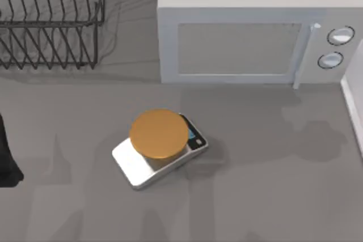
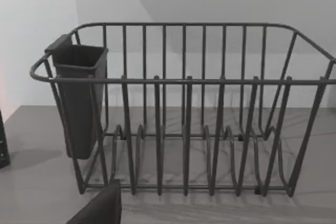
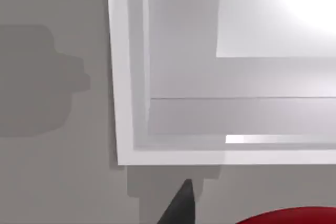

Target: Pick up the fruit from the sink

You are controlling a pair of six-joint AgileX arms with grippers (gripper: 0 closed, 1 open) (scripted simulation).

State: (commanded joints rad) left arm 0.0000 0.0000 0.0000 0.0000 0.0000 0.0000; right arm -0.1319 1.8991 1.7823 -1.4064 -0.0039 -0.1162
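Note:
The fruit (image 3: 294, 216) is a glossy deep-red curve in the right wrist view, close under the camera. It hangs over the grey counter just outside the white sink rim (image 3: 122, 77), not in the basin. My right gripper (image 3: 239, 219) is shut on it, with one dark fingertip (image 3: 181, 202) right beside the fruit and the other out of frame. In the top view the sink rim (image 1: 353, 101) runs along the right edge. My left arm (image 1: 5, 160) stays parked at the left edge, and its gripper (image 2: 102, 208) faces the dish rack.
A silver scale with a flat orange disc (image 1: 159, 134) sits mid-counter. The white microwave (image 1: 249, 32) stands at the back. A dark wire dish rack (image 1: 51, 21) with a cutlery cup (image 2: 79, 98) fills the back left corner.

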